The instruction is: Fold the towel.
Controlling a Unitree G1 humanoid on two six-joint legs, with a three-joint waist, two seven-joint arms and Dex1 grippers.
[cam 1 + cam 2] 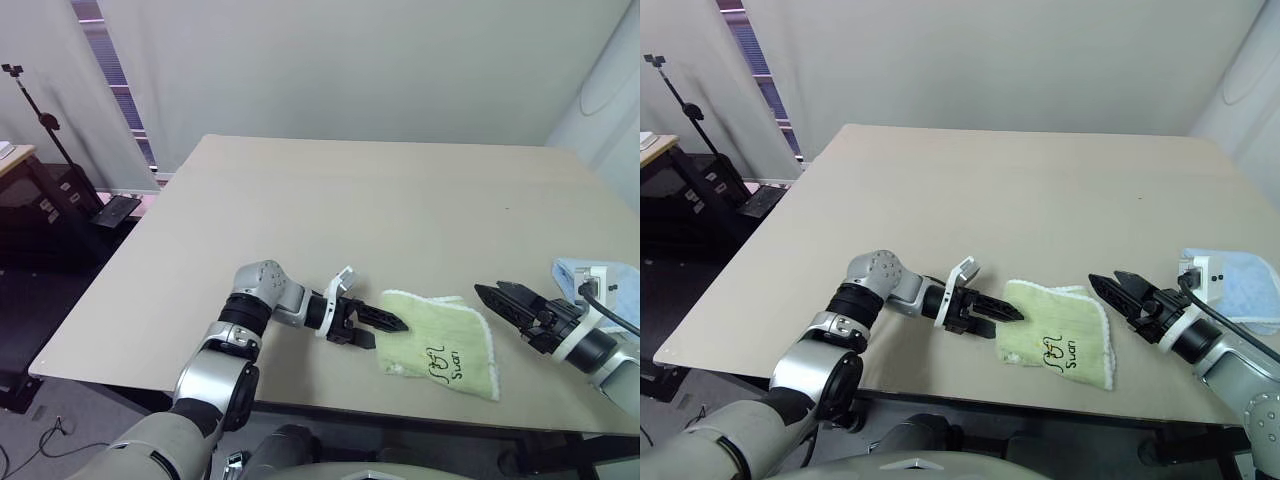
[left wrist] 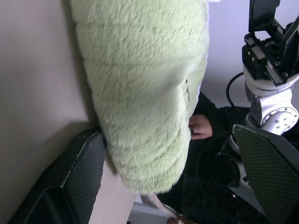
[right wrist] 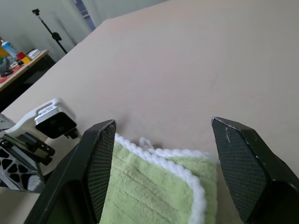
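towel [image 1: 441,343]: light green, already folded into a small pad, at the near edge of the table [image 1: 330,210], printed motif towards the near side.
left gripper [image 1: 392,322]: fingers spread, tips at the towel's left edge, pointing right; the nearer arm, and in its wrist view the cloth sits between the open fingers.
right gripper [image 1: 497,297]: fingers apart, empty, just right of the towel, aimed left at it.
light blue cloth [image 1: 1245,285]: far right, apart.
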